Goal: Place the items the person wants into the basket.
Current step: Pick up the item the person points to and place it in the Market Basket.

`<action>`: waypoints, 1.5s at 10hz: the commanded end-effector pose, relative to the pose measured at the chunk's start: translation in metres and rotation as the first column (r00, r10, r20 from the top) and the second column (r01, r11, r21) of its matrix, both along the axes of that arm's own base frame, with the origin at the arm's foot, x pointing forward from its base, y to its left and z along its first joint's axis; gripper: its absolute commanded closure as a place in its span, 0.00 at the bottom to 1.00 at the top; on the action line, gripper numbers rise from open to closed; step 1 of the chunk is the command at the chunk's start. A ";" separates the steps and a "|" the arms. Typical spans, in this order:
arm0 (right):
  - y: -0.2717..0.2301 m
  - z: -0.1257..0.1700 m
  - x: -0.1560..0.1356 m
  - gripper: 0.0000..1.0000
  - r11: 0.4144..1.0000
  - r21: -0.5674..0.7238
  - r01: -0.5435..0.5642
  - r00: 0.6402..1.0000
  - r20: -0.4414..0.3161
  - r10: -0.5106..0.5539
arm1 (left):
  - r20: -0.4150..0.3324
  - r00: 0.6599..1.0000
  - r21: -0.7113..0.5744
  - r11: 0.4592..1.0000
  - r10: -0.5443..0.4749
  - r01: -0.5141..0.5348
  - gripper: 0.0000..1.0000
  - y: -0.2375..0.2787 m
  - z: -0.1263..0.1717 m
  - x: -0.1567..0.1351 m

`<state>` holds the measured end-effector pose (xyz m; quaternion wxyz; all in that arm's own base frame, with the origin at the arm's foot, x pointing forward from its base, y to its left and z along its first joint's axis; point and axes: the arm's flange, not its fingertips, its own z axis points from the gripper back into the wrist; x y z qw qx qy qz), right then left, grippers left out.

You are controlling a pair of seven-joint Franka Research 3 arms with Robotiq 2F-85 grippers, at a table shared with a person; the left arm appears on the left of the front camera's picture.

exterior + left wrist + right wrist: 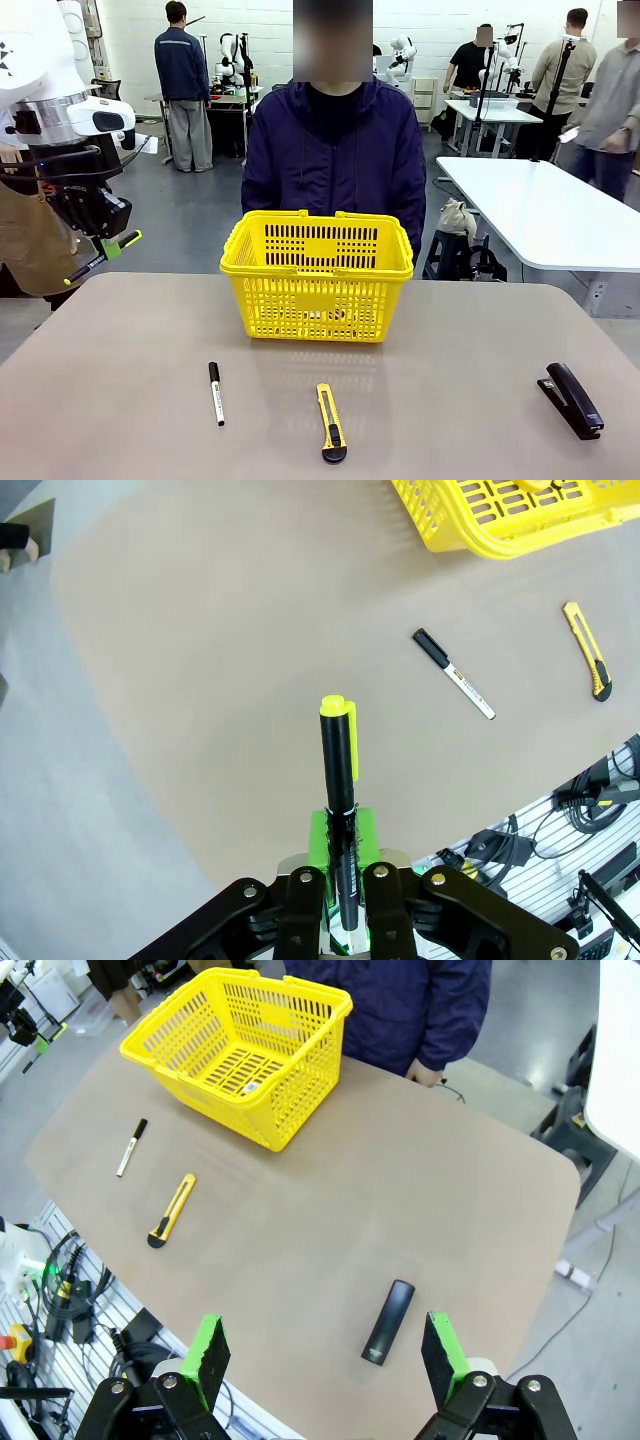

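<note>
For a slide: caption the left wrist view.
Left tool holds the pen above the table, marker, knife and basket beyond.

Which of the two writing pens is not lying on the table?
The black pen with yellow-green ends, gripped in the left tool; the white marker lies flat on the table.

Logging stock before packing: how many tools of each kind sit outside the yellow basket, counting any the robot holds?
Writing tools: 2 (slim black pen with yellow-green ends, held in the left end effector; white marker with black cap)
Yellow-and-black utility knife: 1
Black stapler: 1
Total: 4
</note>
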<state>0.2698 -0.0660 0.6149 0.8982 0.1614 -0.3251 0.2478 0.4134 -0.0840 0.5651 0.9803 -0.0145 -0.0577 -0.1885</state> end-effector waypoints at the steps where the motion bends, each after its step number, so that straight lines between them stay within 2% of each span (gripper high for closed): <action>1: 0.001 -0.001 0.001 0.00 1.000 -0.023 0.021 1.000 -0.010 -0.021 | 0.029 0.994 0.033 0.994 -0.105 0.104 0.89 -0.028 0.003 0.022; 3: 0.001 -0.001 0.001 0.00 1.000 -0.023 0.021 1.000 -0.010 -0.021 | -0.018 0.963 0.103 0.958 -0.267 0.268 0.89 -0.094 0.013 0.065; 4: 0.001 -0.001 0.001 0.00 1.000 -0.023 0.021 1.000 -0.010 -0.021 | -0.033 0.937 0.146 0.926 -0.347 0.348 0.89 -0.126 0.017 0.088; 6: 0.001 -0.001 0.001 0.00 1.000 -0.023 0.021 1.000 -0.010 -0.021 | -0.061 0.898 0.156 0.884 -0.436 0.440 0.89 -0.177 0.024 0.142; 8: 0.001 -0.001 0.001 0.00 1.000 -0.023 0.021 1.000 -0.010 -0.021 | -0.066 0.863 0.126 0.854 -0.501 0.505 0.89 -0.210 0.021 0.175; 9: 0.001 -0.001 0.001 0.00 1.000 -0.023 0.021 1.000 -0.010 -0.021 | -0.053 0.840 0.110 0.833 -0.539 0.542 0.89 -0.226 0.013 0.184; 10: 0.001 -0.001 0.001 0.00 1.000 -0.023 0.021 1.000 -0.010 -0.021 | -0.001 0.807 0.073 0.805 -0.591 0.589 0.89 -0.238 0.003 0.187; 12: 0.001 -0.001 0.001 0.00 1.000 -0.023 0.021 1.000 -0.010 -0.021 | 0.078 0.779 0.049 0.783 -0.622 0.620 0.89 -0.247 -0.015 0.188; 14: 0.001 -0.001 0.001 0.00 1.000 -0.023 0.021 1.000 -0.010 -0.021 | 0.143 0.772 0.049 0.784 -0.619 0.619 0.89 -0.243 -0.036 0.190; 15: 0.001 -0.001 0.001 0.00 1.000 -0.023 0.021 1.000 -0.010 -0.021 | 0.146 0.760 0.035 0.771 -0.634 0.636 0.89 -0.242 -0.047 0.191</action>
